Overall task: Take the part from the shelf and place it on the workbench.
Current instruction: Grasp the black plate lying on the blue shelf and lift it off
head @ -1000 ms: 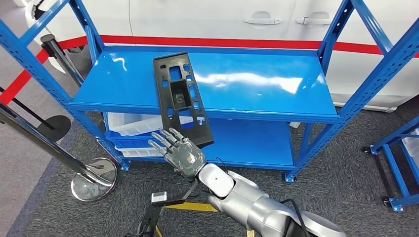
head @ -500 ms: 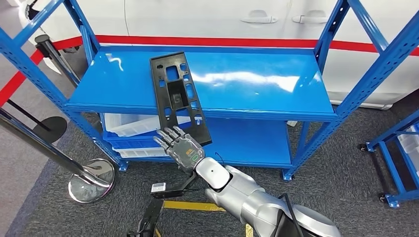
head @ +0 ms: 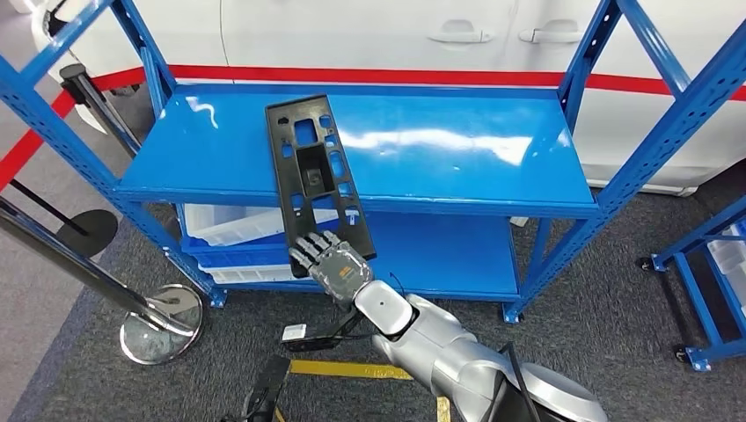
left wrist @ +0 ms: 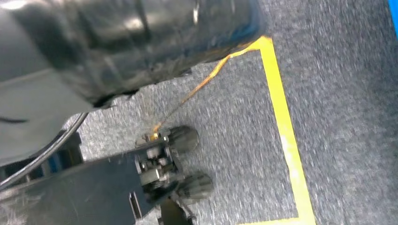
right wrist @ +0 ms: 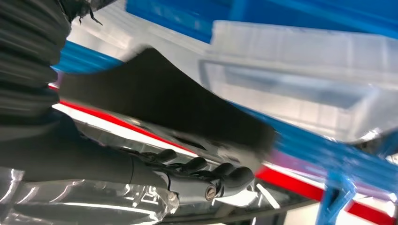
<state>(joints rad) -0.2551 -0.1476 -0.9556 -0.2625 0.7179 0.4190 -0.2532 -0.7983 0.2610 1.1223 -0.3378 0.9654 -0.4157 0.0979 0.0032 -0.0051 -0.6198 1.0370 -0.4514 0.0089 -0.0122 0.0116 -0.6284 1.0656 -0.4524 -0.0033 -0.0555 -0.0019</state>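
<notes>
Fingers [head: 310, 251] now apparently over part [head: 315, 171]

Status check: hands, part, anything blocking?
Right hand at the part's near end, grasp unclear. Part lies on the shelf, overhanging its front edge. Nothing in the way.

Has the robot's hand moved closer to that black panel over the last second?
Yes. The right hand has come down toward the shelf's front edge; its fingers now reach over the black part's overhanging end.
</notes>
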